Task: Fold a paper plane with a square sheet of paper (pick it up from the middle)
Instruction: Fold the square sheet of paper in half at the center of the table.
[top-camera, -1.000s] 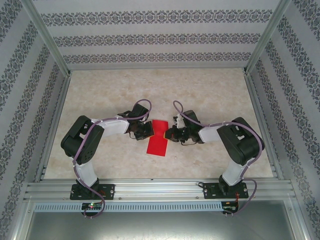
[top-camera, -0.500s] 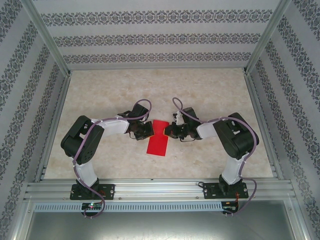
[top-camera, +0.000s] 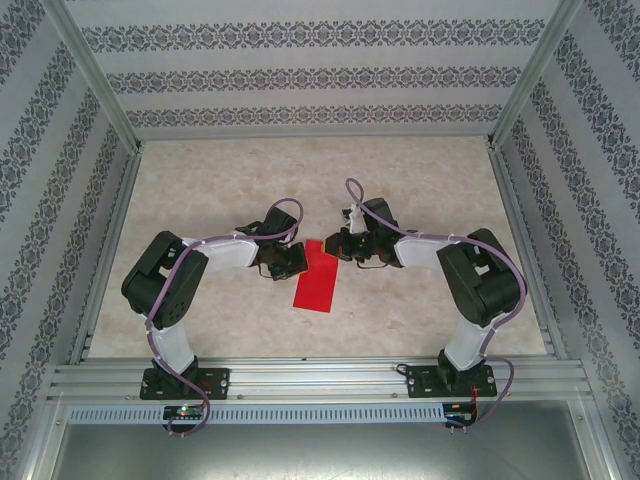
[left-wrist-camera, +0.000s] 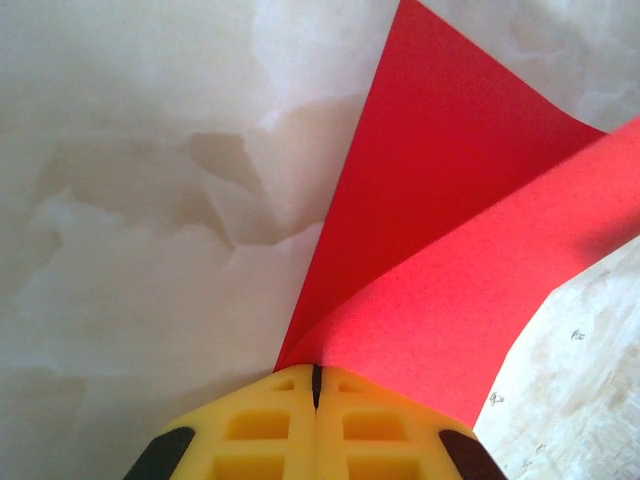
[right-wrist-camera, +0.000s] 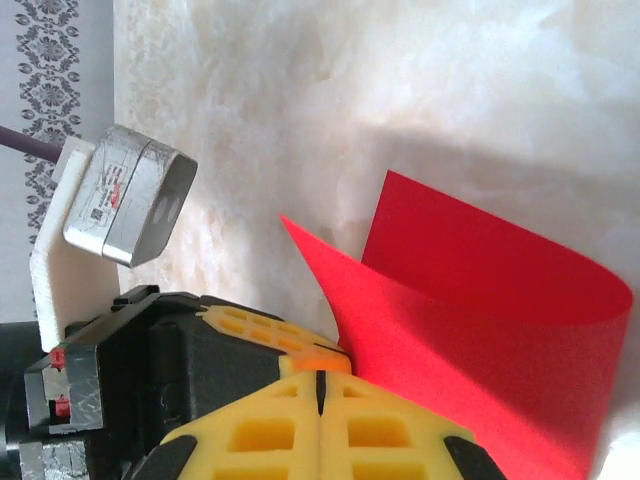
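Where the two arms are bolted down, we see a silver metal rail (top-camera: 320, 378) along the near edge of the table (top-camera: 430, 190). From there the left arm (top-camera: 165, 285) and the right arm (top-camera: 480, 285) both bend in toward the middle, so their tips nearly meet.

The left gripper (left-wrist-camera: 315, 388) is clenched on the square sheet of paper (top-camera: 313, 287) — its two yellow fingers (left-wrist-camera: 255, 430) are pressed flat together, and the red paper comes right out of the line between them. From that pinch the sheet fans out in two layers. One lies low toward the table and one lifts up and bends over to the right.

The right gripper (right-wrist-camera: 322, 385) is clenched too. The edge of the red sheet goes in at its tips, so it looks to us like it is pinching the paper as well. Past those tips the paper curls over like a soft wave. Just beside it sits the left arm's small grey camera (right-wrist-camera: 125, 195).

From above, the paper is in the middle of the table between the two grippers — its near end flat on the pale marbled top, its far end held between them. Behind the table stands the wall (top-camera: 310, 75) with grey patterned stripes.
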